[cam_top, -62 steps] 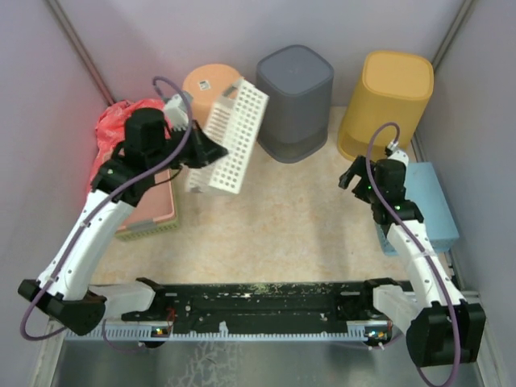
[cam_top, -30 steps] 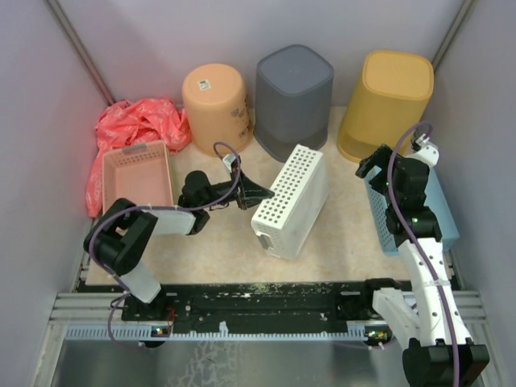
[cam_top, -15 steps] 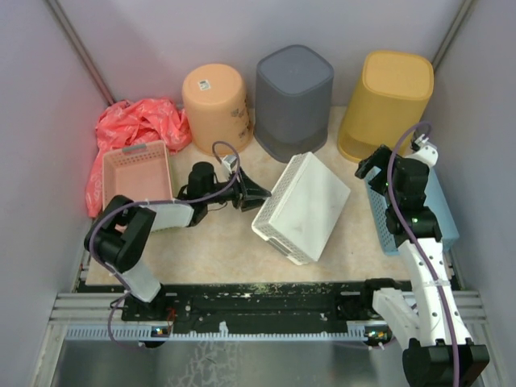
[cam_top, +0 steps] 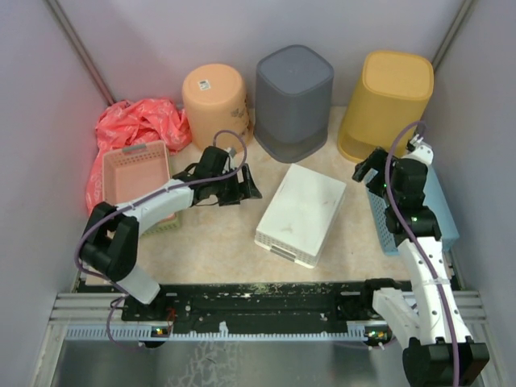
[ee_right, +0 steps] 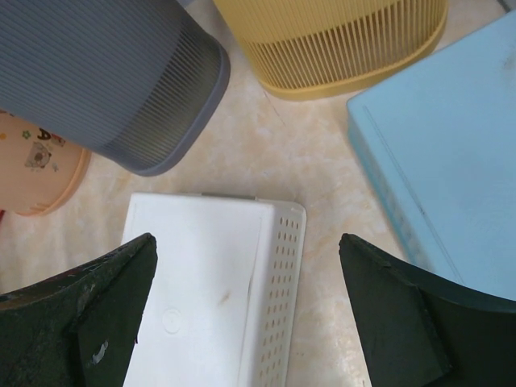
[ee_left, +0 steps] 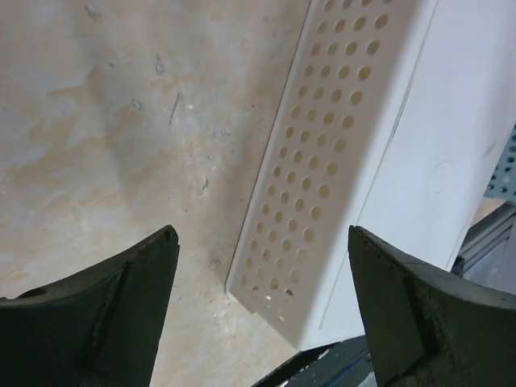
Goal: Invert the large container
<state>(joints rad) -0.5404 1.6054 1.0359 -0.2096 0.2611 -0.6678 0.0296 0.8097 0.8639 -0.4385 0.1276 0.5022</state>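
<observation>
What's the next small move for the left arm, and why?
Probably back the left gripper away from the white basket. The basket lies flat on the table, solid base up and rim down. The open jaws hold nothing and stand apart from its perforated side, so the flip looks done.

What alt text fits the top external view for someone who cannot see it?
A white perforated basket lies base-up on the table, the left gripper just to its left, jaws open. A peach bin, grey bin and yellow bin stand behind; a pink basket and red bag lie left, and the open right gripper is near a blue basket at right.
</observation>
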